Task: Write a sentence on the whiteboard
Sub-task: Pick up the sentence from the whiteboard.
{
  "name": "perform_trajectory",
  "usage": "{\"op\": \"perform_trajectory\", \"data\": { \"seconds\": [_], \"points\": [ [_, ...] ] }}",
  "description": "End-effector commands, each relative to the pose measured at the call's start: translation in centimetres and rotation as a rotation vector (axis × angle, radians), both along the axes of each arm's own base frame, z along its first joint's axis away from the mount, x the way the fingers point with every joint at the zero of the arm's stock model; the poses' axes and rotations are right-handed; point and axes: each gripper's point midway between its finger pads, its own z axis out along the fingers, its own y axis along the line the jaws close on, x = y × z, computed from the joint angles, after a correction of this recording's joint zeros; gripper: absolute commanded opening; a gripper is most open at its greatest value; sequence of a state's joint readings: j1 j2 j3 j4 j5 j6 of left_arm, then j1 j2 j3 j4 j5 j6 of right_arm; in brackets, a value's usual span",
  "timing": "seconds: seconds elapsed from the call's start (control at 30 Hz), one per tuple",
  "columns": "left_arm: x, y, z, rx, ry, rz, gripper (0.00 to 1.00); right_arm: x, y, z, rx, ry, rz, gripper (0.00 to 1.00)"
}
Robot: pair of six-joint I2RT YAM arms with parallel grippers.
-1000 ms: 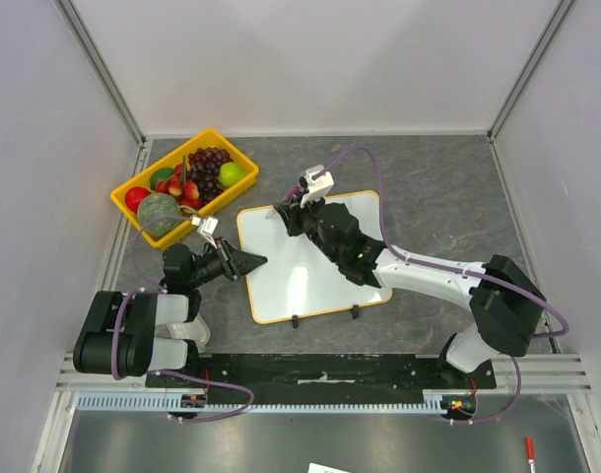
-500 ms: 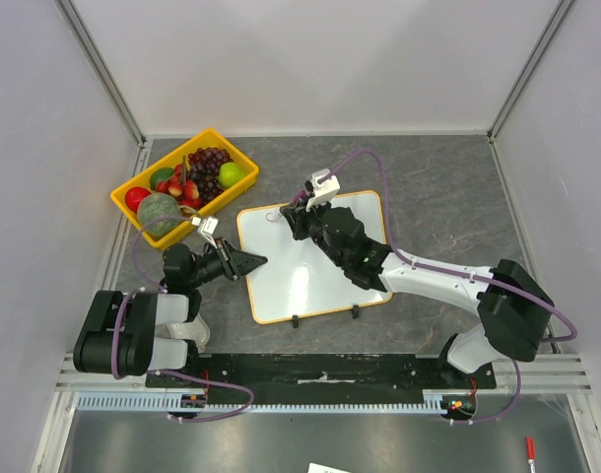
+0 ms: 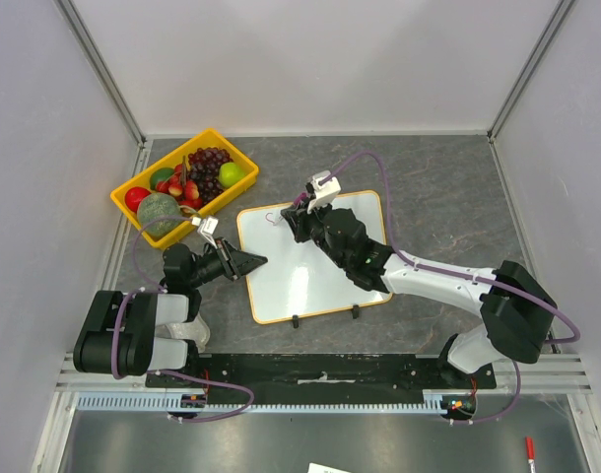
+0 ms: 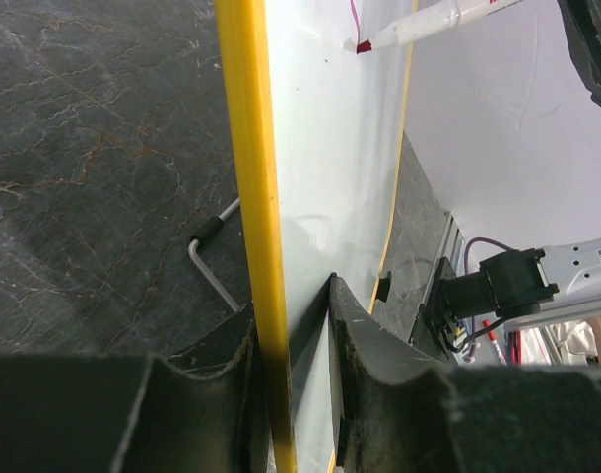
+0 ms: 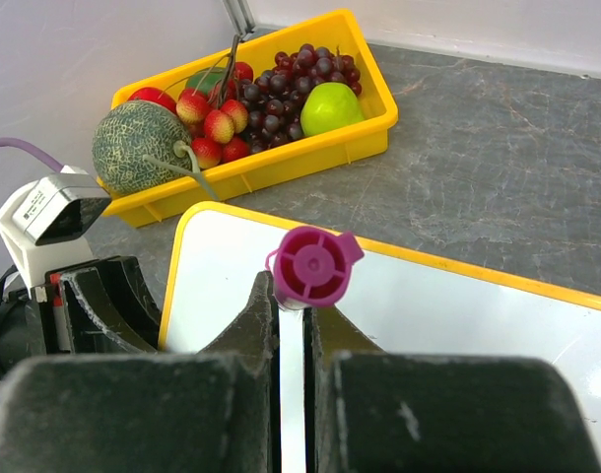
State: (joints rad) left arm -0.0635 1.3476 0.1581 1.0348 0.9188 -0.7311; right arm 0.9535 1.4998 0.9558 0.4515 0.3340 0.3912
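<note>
board (image 3: pixel 286 281): sitting mid-desk (image 3: pixel 448 187), right in front of both arms
left gripper (image 3: pixel 251 261): clamping the board's left frame edge, looks like it's pinning it down
right gripper (image 5: pixel 291 305): squeezing a magenta marker (image 5: pixel 311 264), tip pointing down at the board's far-left corner
sentence (image 3: pixel 272 218): only one tiny squiggle is showing, so it's barely getting going
left to do: pretty much all the words, I'm guessing

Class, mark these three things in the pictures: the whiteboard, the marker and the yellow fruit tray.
whiteboard (image 3: pixel 296 281), top external view, bare white surface near its middle.
marker (image 5: pixel 308 266), right wrist view, its magenta end cap.
yellow fruit tray (image 5: pixel 310 158), right wrist view, its near outer wall.
</note>
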Motion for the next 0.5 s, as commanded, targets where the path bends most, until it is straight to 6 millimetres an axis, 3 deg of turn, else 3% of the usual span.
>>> {"op": "perform_trajectory", "data": {
  "seconds": [0.0,0.47],
  "points": [
    [0.1,-0.4,0.1,0.026,-0.052,-0.025,0.02,-0.3,0.1,-1.2,-0.019,0.022,0.015,0.00],
    [0.1,-0.3,0.1,0.025,-0.052,-0.025,0.02,0.1,1.5,0.2,0.074,0.037,0.028,0.00]
  ]
}}
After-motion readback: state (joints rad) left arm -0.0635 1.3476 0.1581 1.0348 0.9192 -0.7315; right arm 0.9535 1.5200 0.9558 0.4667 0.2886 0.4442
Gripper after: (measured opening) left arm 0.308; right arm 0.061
